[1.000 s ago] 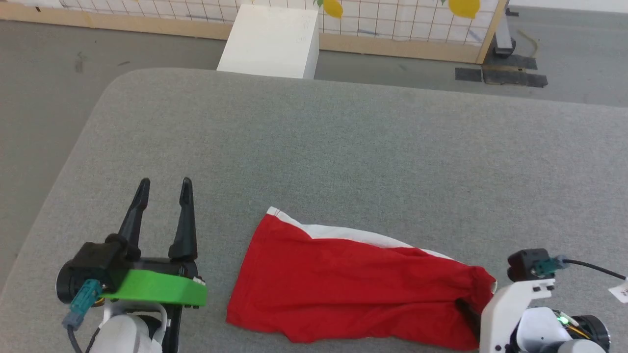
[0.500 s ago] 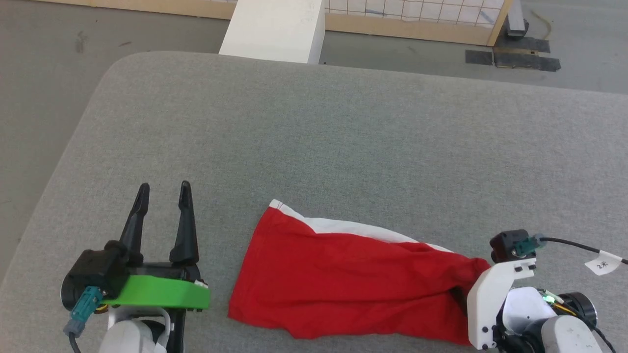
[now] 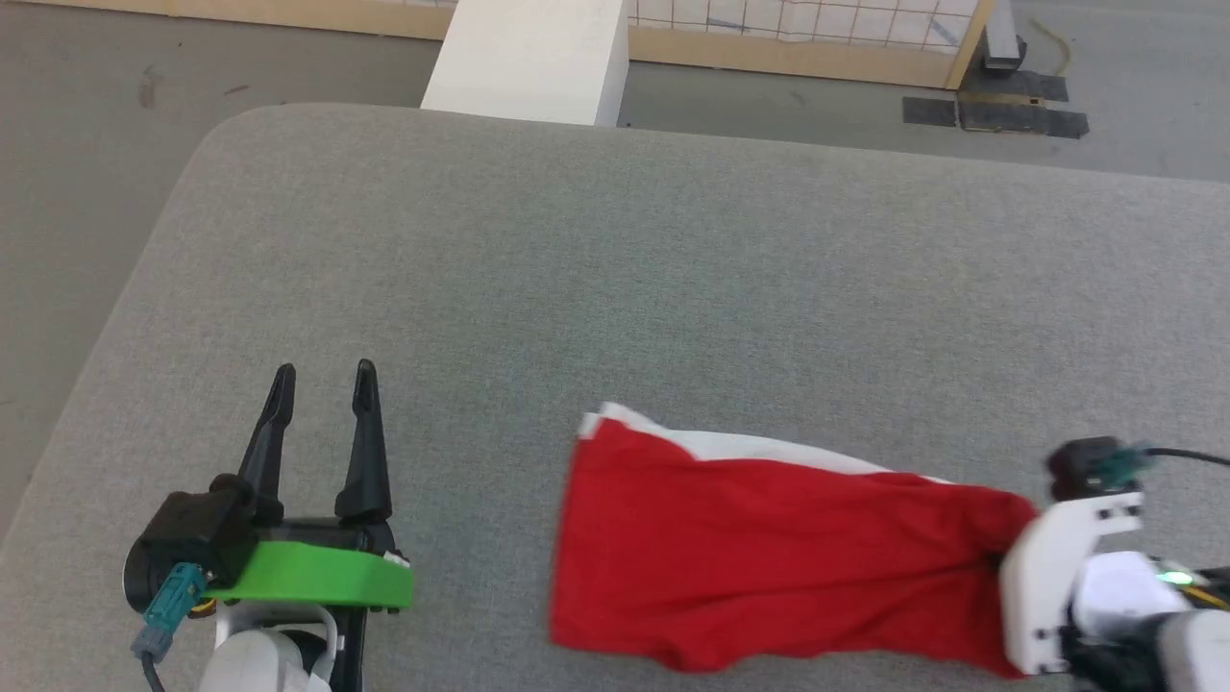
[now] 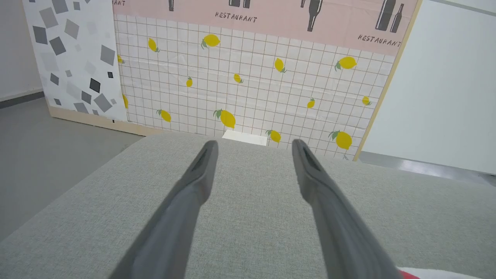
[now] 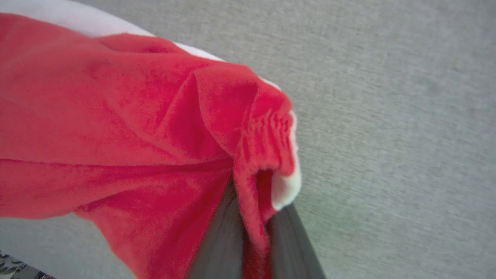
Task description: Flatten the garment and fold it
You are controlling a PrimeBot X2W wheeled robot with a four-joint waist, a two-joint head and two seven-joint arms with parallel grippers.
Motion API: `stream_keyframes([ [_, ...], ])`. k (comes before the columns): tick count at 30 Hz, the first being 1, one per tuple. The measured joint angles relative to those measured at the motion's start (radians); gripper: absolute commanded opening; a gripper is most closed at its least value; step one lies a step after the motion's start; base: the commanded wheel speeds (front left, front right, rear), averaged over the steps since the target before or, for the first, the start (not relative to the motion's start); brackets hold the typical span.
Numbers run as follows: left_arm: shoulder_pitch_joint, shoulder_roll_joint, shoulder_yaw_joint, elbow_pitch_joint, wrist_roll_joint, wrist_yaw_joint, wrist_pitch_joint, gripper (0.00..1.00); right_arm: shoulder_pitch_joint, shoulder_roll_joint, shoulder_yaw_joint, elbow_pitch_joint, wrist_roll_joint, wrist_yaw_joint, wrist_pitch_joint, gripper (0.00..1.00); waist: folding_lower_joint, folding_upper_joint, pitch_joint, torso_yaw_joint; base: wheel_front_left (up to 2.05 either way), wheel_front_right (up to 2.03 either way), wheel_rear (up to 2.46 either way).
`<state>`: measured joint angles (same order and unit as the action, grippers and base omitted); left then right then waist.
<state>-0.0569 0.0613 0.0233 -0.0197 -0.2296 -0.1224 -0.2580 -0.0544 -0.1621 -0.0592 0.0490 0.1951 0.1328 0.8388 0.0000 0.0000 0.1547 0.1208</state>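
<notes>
Clamping garment [image 5: 116, 116], right pincer [image 5: 257, 203], wrist view

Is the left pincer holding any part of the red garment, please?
No, the left pincer stands open and empty, apart from the garment.

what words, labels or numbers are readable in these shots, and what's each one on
"RESTAURANT" - printed on the pink strip along the top of the lemon-tiled wall panel, near its middle, left wrist view.
"RESTAURANT" - a second print on the same strip, towards its right end.
"ANT" - a fragment at the strip's left end, cut off by the picture's top edge.
No readable print shows on the garment.
</notes>
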Motion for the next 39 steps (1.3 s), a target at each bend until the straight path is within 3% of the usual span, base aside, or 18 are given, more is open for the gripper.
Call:
stream_keyframes([
  [10, 0.001, -0.004, -0.004, 0.006, 0.001, -0.001, 0.0, 1.0, 0.01, -0.145, -0.201, 0.038, -0.021, 0.0, 0.054, 0.0, 0.0, 0.0, 0.005, -0.016, 0.0, 0.0, 0.0],
  [16, 0.001, -0.005, -0.005, 0.012, 0.001, -0.001, 0.0, 1.0, -0.032, -0.165, -0.25, 0.104, -0.066, 0.0, 0.048, 0.0, 0.0, 0.0, 0.011, -0.022, 0.0, 0.0, 0.0],
  [22, 0.001, -0.006, -0.004, 0.014, 0.001, -0.001, 0.0, 1.0, -0.049, -0.18, -0.181, 0.053, -0.066, 0.0, 0.082, 0.0, 0.0, 0.0, 0.002, -0.03, 0.0, 0.0, 0.0],
  [29, 0.004, -0.006, -0.007, 0.017, 0.001, -0.001, 0.0, 1.0, -0.045, -0.198, -0.054, -0.157, 0.039, 0.0, 0.27, 0.0, 0.0, 0.0, -0.019, -0.038, 0.0, 0.0, 0.0],
  [34, 0.011, -0.007, -0.009, 0.018, 0.0, -0.001, 0.0, 1.0, -0.036, -0.149, 0.015, -0.281, 0.134, 0.0, 0.36, 0.0, 0.0, 0.0, -0.028, -0.039, 0.0, 0.0, 0.0],
  [39, 0.013, -0.007, -0.013, 0.019, -0.006, -0.001, 0.0, 1.0, -0.037, -0.077, 0.066, -0.295, 0.154, 0.0, 0.356, 0.0, 0.0, 0.0, -0.024, -0.031, 0.0, 0.0, 0.0],
])
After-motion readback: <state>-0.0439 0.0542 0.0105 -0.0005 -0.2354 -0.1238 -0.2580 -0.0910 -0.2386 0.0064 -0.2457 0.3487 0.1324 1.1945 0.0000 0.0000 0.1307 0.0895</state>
